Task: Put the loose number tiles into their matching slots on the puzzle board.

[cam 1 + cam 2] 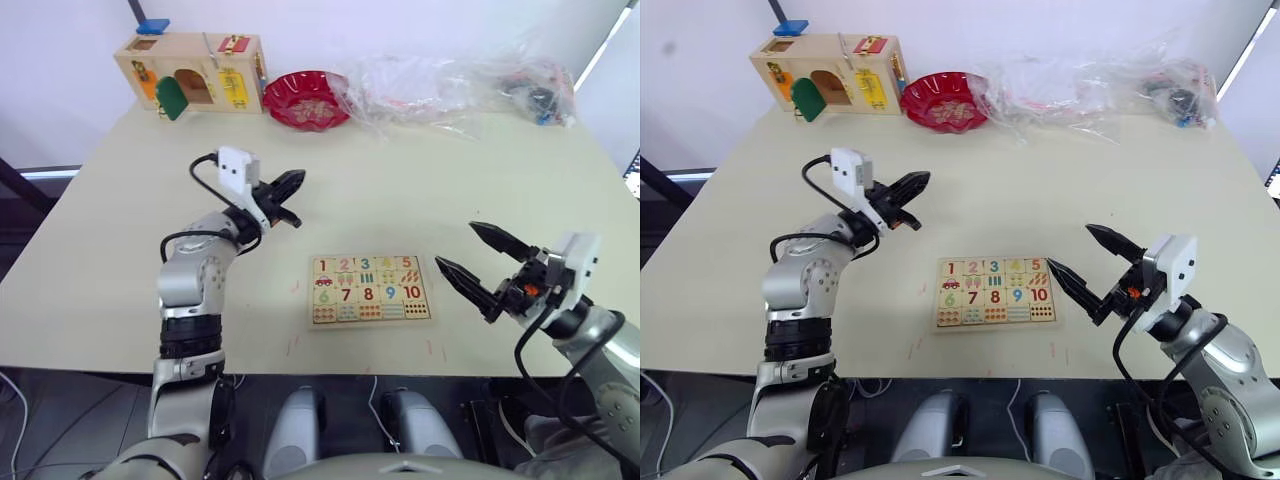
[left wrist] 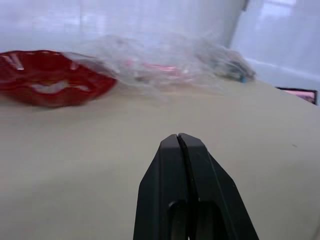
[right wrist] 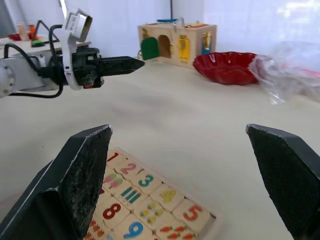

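Note:
The puzzle board (image 1: 368, 290) lies flat on the table near its front edge, between my two arms. Number tiles 1 to 5 (image 1: 365, 265) sit side by side in its upper row, filling the slots; in the right wrist view the same tiles (image 3: 145, 181) lie level with the rest of the board. My left gripper (image 1: 290, 198) hovers shut and empty over bare table, behind and left of the board. My right gripper (image 1: 457, 246) stands open with nothing between its fingers, just right of the board and above the table.
A wooden box with coloured doors (image 1: 190, 72) stands at the far left corner. Beside it is a red bowl (image 1: 308, 98), and crumpled clear plastic bags (image 1: 455, 85) lie along the far edge. The table's front edge (image 1: 400, 368) runs close below the board.

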Controlling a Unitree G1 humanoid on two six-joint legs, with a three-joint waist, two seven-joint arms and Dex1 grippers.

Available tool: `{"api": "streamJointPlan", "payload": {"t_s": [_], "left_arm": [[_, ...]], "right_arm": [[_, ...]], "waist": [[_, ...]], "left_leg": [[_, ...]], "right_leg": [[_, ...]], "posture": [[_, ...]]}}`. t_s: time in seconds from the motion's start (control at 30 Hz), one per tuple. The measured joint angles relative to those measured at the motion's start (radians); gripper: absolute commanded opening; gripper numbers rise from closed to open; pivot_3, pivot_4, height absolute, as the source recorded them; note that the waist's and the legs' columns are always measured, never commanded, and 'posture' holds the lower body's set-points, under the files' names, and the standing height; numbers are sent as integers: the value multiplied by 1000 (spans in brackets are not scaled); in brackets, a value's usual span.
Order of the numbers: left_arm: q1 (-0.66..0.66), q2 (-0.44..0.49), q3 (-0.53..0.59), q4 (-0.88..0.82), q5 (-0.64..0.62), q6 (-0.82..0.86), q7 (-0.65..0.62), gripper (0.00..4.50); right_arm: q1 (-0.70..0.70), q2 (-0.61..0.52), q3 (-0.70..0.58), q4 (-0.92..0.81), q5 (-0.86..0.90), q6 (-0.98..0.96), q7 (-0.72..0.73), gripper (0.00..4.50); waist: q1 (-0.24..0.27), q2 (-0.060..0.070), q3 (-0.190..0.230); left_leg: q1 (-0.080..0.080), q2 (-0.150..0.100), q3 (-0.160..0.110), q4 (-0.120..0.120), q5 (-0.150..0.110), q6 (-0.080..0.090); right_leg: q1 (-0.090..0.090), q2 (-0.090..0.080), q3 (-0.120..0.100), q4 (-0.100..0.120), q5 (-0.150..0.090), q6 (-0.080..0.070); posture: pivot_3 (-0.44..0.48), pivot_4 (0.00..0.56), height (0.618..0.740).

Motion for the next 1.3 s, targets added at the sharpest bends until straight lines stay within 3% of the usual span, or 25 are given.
{"api": "streamJointPlan", "payload": {"t_s": [0.17, 0.27, 0.47, 0.53, 0.8, 1.3], "left_arm": [[194, 3, 9, -182, -72, 42, 36, 18], [259, 13, 40, -229, -127, 62, 39, 758], [469, 110, 85, -318, -208, 23, -59, 3746], [556, 138, 102, -321, -208, 3, -93, 4406], [817, 217, 218, -260, -225, -93, -228, 4406], [854, 226, 229, -259, -244, -123, -227, 4406]], "right_arm": [[-117, -3, 16, 166, -45, -22, 56, 4500], [-137, -11, 39, 197, -47, -22, 115, 4500], [-137, -95, 11, 257, -16, -19, 266, 4500], [-90, -130, -30, 264, 1, -15, 309, 4500], [175, -217, -176, 344, -19, -72, 483, 4500], [245, -230, -249, 372, -38, -119, 543, 4500]], "waist": [[10, -1, 0], [6, 0, 0], [1, 0, 0], [3, 0, 0], [2, 0, 0], [2, 0, 0]], "left_leg": [[0, -1, 1, 0, 0, 0], [0, 0, 1, 0, 0, 0], [1, 0, 1, -1, 0, 0], [1, 0, 1, -1, 0, 0], [1, 2, 2, -3, -2, 2], [2, 8, 3, -1, -2, 2]], "right_leg": [[1, -1, -2, 0, 0, 0], [1, 0, -2, 0, 0, 0], [1, 0, -1, -1, 0, -1], [1, -1, -1, -1, -3, -4], [-1, -2, 0, -2, -7, -5], [-2, -2, 1, -1, -9, -2]], "posture": [[0, 150, 740], [0, 150, 740], [0, 150, 740], [0, 150, 740], [0, 150, 740], [0, 150, 740]]}}
